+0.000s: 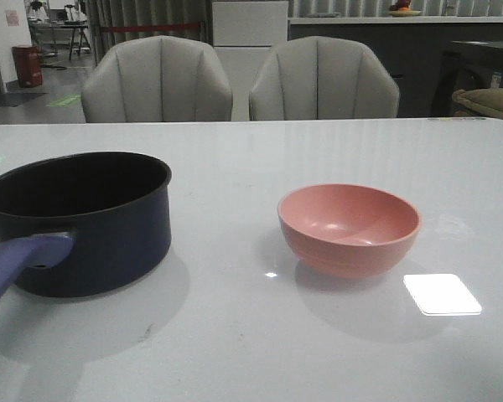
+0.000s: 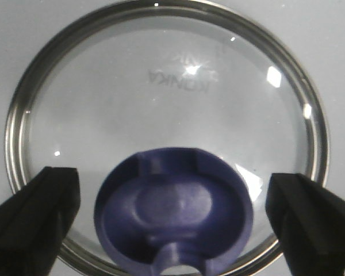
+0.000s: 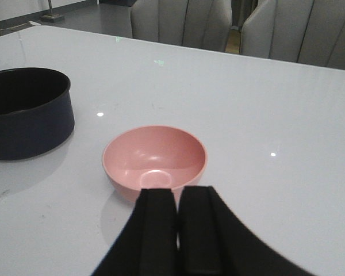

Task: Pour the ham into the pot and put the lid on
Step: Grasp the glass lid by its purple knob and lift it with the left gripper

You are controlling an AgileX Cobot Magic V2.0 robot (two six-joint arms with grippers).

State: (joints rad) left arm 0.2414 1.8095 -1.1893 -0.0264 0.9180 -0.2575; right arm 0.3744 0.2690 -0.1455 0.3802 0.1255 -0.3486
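Observation:
The dark navy pot [image 1: 92,226] stands at the table's left, its blue-purple handle [image 1: 17,264] pointing toward the near edge; its inside is dark and no ham shows in any view. The pink bowl [image 1: 349,228] right of it looks empty. The lid [image 2: 161,103] lies flat on a white surface, seen only in the left wrist view. My left gripper [image 2: 172,192] hovers open over it, one finger on either side of the blue knob [image 2: 172,230], not touching. My right gripper [image 3: 178,192] is shut on nothing, high up and well back from the bowl [image 3: 154,158]. The pot [image 3: 29,123] is beyond it.
Two grey chairs [image 1: 159,79] stand behind the table's far edge. A bright light reflection [image 1: 442,294] lies on the white tabletop [image 1: 235,335] beside the bowl. Neither arm shows in the front view.

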